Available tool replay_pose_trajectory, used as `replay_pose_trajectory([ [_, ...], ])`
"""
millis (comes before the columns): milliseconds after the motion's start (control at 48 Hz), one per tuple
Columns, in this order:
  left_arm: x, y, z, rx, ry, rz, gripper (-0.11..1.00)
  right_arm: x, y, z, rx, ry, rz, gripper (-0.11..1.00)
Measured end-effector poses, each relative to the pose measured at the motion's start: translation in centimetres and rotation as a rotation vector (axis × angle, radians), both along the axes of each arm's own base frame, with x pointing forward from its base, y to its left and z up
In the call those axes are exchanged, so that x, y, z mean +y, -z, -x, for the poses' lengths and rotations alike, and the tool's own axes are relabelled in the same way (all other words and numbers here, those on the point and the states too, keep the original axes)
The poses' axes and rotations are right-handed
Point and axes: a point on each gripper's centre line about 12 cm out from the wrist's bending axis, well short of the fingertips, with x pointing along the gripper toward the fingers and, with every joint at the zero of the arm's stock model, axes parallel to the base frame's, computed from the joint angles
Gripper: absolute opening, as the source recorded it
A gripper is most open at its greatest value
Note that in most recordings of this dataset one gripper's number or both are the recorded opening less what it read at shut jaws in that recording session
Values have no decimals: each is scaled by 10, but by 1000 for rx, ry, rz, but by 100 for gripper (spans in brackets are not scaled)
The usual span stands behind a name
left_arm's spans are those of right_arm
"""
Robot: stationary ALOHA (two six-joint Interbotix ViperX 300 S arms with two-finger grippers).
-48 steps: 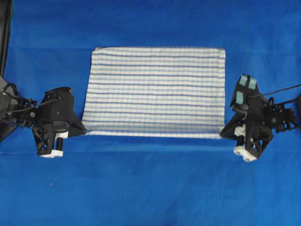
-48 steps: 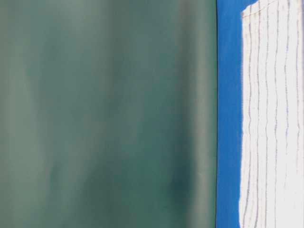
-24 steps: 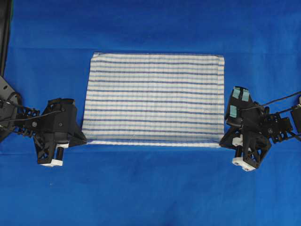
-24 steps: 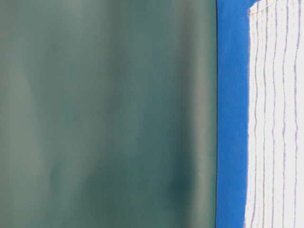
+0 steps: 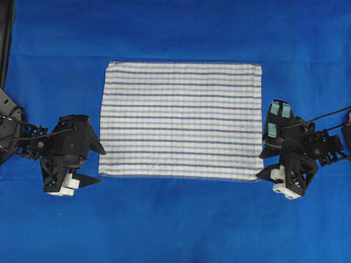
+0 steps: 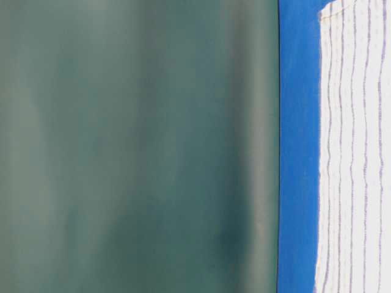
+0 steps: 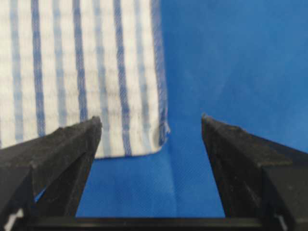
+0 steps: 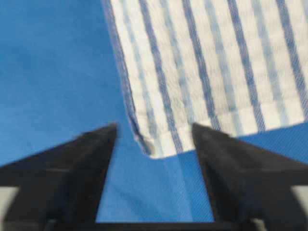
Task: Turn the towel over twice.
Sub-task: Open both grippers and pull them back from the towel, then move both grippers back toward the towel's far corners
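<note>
Towel [image 5: 180,120]: spread flat in the middle of the blue surface [image 5: 175,224], stripes running left to right, all four corners down.
Left pincer [image 5: 100,164]: jaws apart, holding nothing, just off the towel's near left corner; in its wrist view that corner lies between the two fingers [image 7: 62,144].
Right pincer [image 5: 263,163]: jaws apart and empty, just beside the near right corner.
Far side: a green backdrop [image 6: 134,146] behind the surface.
</note>
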Motion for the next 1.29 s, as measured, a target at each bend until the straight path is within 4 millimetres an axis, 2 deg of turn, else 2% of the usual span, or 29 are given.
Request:
replay_pose_trajectory([
  [83,4,-15,0,-32,2,-6,77,-9,-14,-1,-57,-5,30,62],
  [291,28,-57,8,-202,-38,-26,76,-42,-60,4,-243,-8,158,63],
  [458,51,-82,27,-358,-98,-56,76,-69,-87,19,-376,8,285,63],
  [562,61,-100,43,-478,-126,-76,76,-79,-102,29,-460,15,346,62],
  [645,66,-106,55,-535,-145,-91,76,-86,-114,40,-533,21,392,62],
  [749,71,-104,71,-583,-174,-99,76,-92,-116,51,-583,35,422,62],
  [916,75,-92,86,-601,-198,-104,76,-98,-102,68,-631,55,423,62],
  [1041,76,-86,88,-594,-210,-97,76,-97,-94,71,-651,51,408,62],
  [1290,78,-88,88,-616,-224,-100,76,-97,-93,70,-657,61,385,62],
])
